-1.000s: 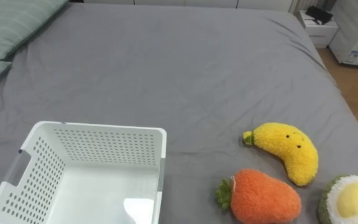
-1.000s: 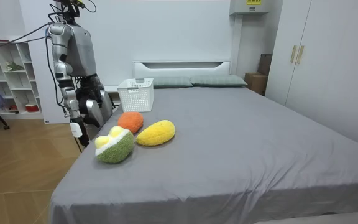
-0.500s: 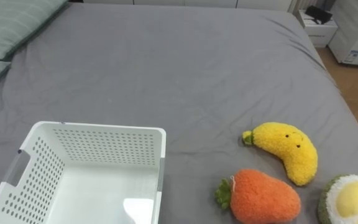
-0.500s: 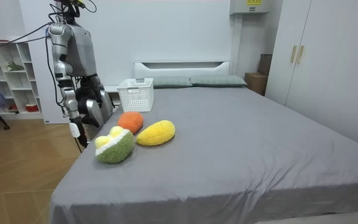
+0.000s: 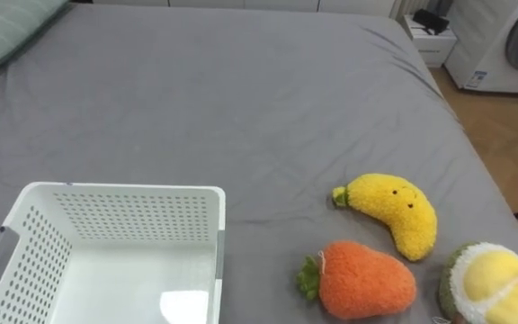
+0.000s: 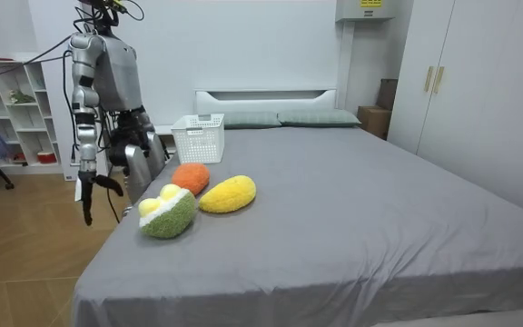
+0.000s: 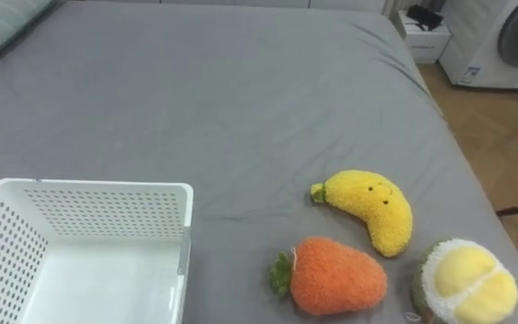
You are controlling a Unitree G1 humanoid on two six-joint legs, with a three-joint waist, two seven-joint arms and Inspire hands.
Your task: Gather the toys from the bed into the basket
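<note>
1. The banana toy lies slantwise on the grey bed, its stem pointing left towards the white basket.
2. The carrot toy lies crosswise, leaves to the left, with the green-yellow toy beside it.
3. The right hand hangs over the wooden floor; I cannot tell how its fingers are set.

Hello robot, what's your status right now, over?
Right hand hanging beside bed. Banana plush, orange plush, durian plush on bed; white basket empty. Nothing blocking.

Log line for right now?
basket: empty | banana toy, orange toy, durian toy: on bed, right of basket | right hand: hanging, off bed
</note>
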